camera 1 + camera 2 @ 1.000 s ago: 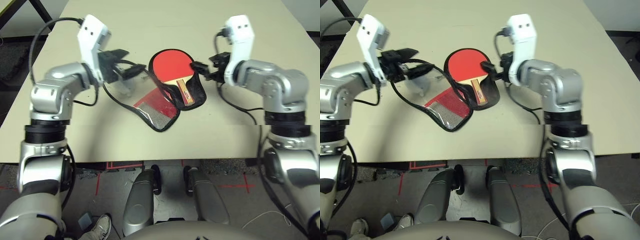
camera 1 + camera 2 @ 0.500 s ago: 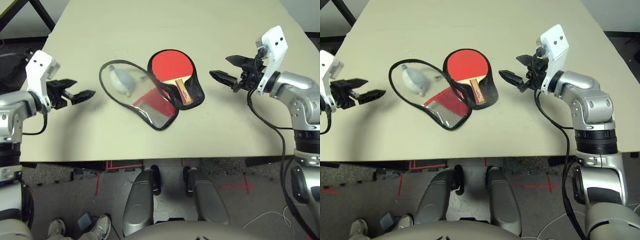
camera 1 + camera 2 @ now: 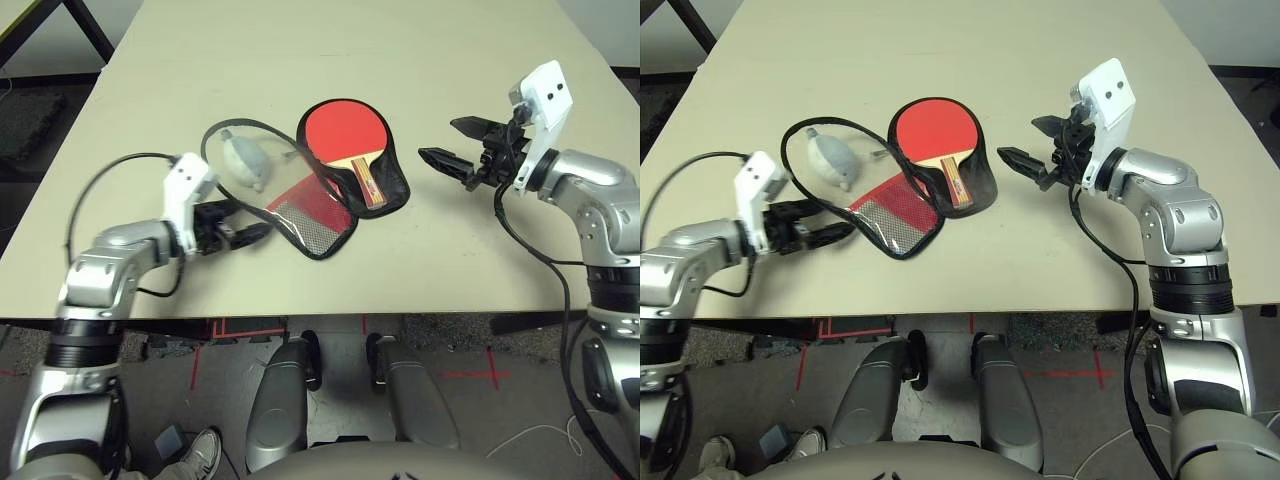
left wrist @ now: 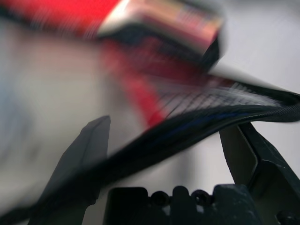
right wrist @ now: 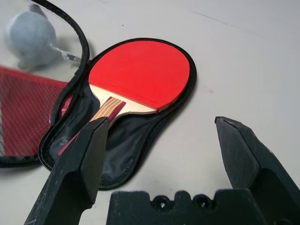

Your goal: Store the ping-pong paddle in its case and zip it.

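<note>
Ping-pong paddle [image 3: 345, 130] lies flat on the black lining of the open case [image 3: 396, 190], red rubber face up; its round head points toward the far side of the table [image 3: 480, 270], and its striped light-wood handle [image 3: 368, 184] points back toward the robot; the case's other half, a flap [image 3: 312, 228] with a clear window, red fabric and mesh, is spread out to the robot's left, its black rim overlapping the lining beside the handle; a pale grey oval pouch [image 3: 246, 162] shows within the curve of that rim, near the window's far end.

The left gripper [image 3: 250, 219] is low over the table at the flap's outer edge, its two fingers spread apart; the black rim crosses in front of them in the left wrist view, though that view is smeared, and I cannot tell whether they touch it; the right gripper [image 3: 436, 137] stands well clear on the paddle's other side, its fingers wide apart with nothing between them; a person's shoe [image 3: 207, 455] is on the floor below the table's near edge.
</note>
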`<state>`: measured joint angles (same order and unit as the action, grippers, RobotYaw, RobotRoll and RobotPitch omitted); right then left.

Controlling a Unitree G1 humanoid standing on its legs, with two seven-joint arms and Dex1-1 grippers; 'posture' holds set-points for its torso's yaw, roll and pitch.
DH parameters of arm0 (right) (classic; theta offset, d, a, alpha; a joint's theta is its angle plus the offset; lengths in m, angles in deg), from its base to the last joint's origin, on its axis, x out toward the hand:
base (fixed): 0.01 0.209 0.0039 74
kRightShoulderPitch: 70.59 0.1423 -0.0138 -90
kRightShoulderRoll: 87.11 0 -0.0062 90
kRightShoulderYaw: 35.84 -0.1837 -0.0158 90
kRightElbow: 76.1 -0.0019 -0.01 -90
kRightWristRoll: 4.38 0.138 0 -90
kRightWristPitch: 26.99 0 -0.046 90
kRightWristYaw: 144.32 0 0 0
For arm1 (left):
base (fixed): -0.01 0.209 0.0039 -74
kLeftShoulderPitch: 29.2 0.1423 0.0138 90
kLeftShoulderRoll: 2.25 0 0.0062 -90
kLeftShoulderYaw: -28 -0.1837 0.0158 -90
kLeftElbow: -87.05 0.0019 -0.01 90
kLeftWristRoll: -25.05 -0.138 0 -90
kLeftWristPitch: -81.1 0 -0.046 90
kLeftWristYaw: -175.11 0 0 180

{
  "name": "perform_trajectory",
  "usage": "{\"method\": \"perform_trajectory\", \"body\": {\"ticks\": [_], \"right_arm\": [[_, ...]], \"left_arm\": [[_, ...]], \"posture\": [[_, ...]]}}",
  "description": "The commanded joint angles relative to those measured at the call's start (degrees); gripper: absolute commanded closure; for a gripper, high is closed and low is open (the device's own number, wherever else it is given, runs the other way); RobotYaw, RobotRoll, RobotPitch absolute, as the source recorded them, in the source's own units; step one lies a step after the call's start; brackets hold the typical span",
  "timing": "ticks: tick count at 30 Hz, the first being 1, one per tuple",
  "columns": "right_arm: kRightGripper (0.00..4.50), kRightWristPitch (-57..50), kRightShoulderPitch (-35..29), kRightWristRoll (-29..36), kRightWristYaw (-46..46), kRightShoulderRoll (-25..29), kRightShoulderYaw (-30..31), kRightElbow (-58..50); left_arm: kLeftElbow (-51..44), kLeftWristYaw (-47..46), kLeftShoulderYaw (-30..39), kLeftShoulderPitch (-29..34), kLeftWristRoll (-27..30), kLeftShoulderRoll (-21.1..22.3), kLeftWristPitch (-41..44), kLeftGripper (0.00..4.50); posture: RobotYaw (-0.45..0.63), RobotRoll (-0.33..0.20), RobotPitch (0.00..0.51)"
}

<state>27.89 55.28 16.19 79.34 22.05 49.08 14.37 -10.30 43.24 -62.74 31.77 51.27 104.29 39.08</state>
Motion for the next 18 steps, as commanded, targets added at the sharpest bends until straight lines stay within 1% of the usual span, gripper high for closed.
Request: {"method": "perform_trajectory", "body": {"ticks": [1,5,8,11,13,14,16,18], "right_arm": [[0.03,0.1,-0.3,-0.2,-0.2,1.2,-0.7,0.7],[0.03,-1.3,0.8,0.5,-1.3,1.6,-2.1,2.1],[0.03,-3.4,2.7,1.3,-3.2,1.0,-3.4,4.1],[0.03,-6.2,4.2,2.6,-4.9,0.1,-4.7,5.5],[0.03,-10.1,4.7,4.6,-5.7,-0.8,-5.9,5.6],[0.03,-12.6,4.8,6.0,-6.1,-1.2,-6.6,5.5],[0.03,-21.8,4.6,10.0,-7.7,-2.5,-9.0,5.5],[0.03,-28.6,3.9,12.3,-8.5,-2.9,-9.7,5.2]], "left_arm": [[-1.4,-1.2,-0.2,-6.8,3.4,-2.7,4.2,0.00],[2.1,-3.0,0.3,-15.5,4.7,-7.3,4.7,0.00],[7.4,-3.4,-1.2,-19.5,2.4,-10.4,0.5,0.00],[11.5,-3.3,-3.1,-21.0,-0.2,-12.2,-3.9,0.00],[11.9,-3.2,-4.0,-21.0,-1.1,-12.8,-5.5,0.00],[11.5,-3.2,-4.1,-20.9,-1.1,-12.9,-5.6,0.00],[9.1,-3.6,-3.4,-20.3,0.1,-12.8,-4.2,0.00],[7.1,-3.7,-2.8,-19.5,0.8,-12.1,-3.0,0.00]], "posture": [[0.06,0.000,0.243],[0.07,0.000,0.246],[0.07,0.000,0.250],[0.07,0.000,0.252],[0.07,0.000,0.253],[0.07,0.000,0.252],[0.07,0.000,0.250],[0.08,0.000,0.249]]}}
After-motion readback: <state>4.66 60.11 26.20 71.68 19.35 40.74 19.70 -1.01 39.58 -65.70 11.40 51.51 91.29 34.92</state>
